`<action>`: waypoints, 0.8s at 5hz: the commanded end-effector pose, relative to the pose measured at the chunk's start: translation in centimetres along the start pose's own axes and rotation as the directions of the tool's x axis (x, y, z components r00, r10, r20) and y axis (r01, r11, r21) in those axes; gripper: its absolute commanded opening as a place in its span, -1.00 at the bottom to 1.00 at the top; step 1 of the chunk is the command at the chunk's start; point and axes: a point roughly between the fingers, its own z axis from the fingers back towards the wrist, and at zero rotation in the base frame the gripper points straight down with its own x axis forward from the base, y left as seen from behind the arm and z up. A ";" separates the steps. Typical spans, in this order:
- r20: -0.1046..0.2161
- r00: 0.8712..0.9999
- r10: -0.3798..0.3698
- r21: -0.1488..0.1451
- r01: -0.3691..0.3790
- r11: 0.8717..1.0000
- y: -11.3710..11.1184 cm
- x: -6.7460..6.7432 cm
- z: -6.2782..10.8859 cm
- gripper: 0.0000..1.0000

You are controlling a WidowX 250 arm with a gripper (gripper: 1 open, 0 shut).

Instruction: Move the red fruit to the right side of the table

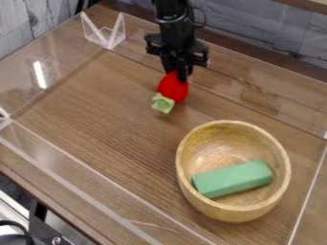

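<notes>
The red fruit (170, 90), a small glossy strawberry-like toy with its pale green cap pointing down-left, is at the back middle of the table (96, 120). My black gripper (177, 76) comes straight down onto the fruit's upper end. Its fingers are drawn together and shut on the top of the fruit. The fruit hangs tilted from the fingers, and I cannot tell whether its cap still touches the wood.
A round light wooden bowl (192, 144) stands at the front right, holding a green rectangular block (234, 179). Clear acrylic walls (52, 158) edge the tabletop. A clear bracket (102, 32) stands at the back left corner.
</notes>
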 end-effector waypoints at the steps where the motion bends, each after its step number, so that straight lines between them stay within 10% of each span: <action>1: 0.109 0.994 -0.002 0.017 0.000 1.000 -0.9 2.3 4.2 -1.00; 4: 0.100 0.995 -0.016 0.022 0.014 1.000 -3.4 2.0 3.2 -1.00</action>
